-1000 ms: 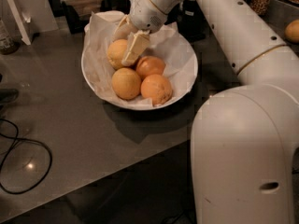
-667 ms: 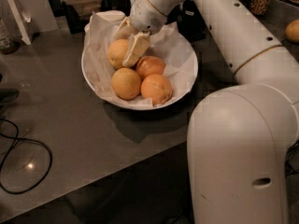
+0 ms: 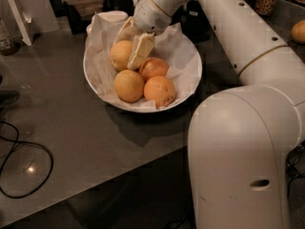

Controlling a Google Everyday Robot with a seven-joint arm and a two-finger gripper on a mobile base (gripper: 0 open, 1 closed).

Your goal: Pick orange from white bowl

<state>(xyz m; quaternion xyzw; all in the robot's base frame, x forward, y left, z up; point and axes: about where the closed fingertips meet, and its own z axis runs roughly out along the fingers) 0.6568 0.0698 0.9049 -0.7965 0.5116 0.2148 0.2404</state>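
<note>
The white bowl (image 3: 198, 76), lined with crinkled white paper, stands on the grey table and holds several oranges. The pale yellow-orange orange (image 3: 118, 56) lies at the bowl's back left. My gripper (image 3: 127, 50) reaches down into the bowl from the back. One finger (image 3: 138, 50) lies by the orange's right side and the other finger (image 3: 126, 30) by its upper back. The gripper is open around this orange, which still rests in the bowl. Two redder oranges (image 3: 153, 67) (image 3: 160, 90) and a yellow-orange one (image 3: 128, 85) lie beside it.
My white arm and base (image 3: 238, 151) fill the right side. A black cable (image 3: 24, 149) loops on the table at the left. A white card (image 3: 19, 13) and dark objects stand at the back. Another orange (image 3: 299, 31) lies at the far right.
</note>
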